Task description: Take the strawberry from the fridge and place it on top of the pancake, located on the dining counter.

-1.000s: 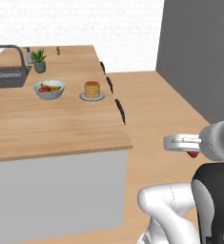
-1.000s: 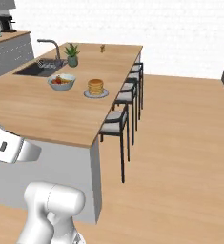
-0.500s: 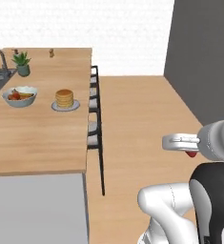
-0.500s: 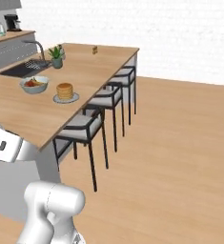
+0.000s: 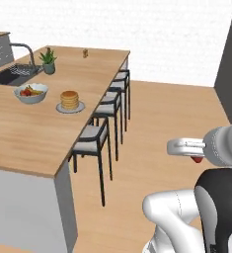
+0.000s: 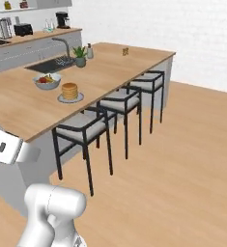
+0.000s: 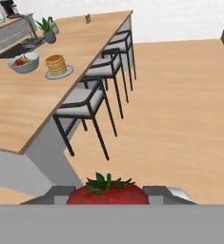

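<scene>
Gripper clenched on strawberry, carried low, well apart from dining counter. Pancake on plate beside fruit bowl, behind stools. Risks: berry slipping in transit; arm clipping stools; drop landing in bowl.

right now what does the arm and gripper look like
The arm is glossy white with rounded, bulbous links and dark, near-black joint sections. The gripper is a flat white block ending in short grey fingers with squared tips. No cables can be made out, but a small dark marking can.
</scene>
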You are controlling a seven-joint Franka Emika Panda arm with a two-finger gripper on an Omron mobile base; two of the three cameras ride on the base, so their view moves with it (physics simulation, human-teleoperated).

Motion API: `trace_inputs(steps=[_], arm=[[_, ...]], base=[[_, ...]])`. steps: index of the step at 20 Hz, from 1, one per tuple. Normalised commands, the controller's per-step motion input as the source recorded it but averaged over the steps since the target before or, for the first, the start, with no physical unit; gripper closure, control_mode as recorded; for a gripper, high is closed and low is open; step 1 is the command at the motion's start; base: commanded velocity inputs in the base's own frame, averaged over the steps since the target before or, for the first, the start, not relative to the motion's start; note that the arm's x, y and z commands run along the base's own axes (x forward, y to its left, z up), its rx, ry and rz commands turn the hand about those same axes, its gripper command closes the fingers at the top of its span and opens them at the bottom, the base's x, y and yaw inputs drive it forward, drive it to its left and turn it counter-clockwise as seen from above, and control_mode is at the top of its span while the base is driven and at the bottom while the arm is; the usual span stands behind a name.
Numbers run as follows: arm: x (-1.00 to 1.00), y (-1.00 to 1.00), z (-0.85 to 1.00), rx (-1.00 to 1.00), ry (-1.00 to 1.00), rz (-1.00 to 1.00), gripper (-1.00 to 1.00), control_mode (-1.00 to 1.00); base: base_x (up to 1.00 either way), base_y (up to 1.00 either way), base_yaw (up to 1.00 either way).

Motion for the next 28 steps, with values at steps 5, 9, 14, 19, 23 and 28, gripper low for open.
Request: trace_inputs(steps=[5,9,14,19,23,28], arm=[[0.0,0.0,0.0,0.0,0.0,0.0,1.0,1.0],[0.0,0.0,0.0,0.0,0.0,0.0,1.0,1.0],[0.0,0.0,0.0,0.0,0.0,0.0,1.0,1.0],[0.0,0.0,0.0,0.0,0.0,0.0,1.0,1.0],[0.0,0.0,0.0,0.0,0.0,0.0,1.0,1.0],[0.0,0.0,0.0,0.0,0.0,0.0,1.0,1.0]], base=[[0.25,-0.71,0.62],[0.47,-0.79,0.57],[0.51,-0.8,0.56],[0.5,-0.83,0.54],[0.32,-0.85,0.54],[0.27,-0.71,0.57]])
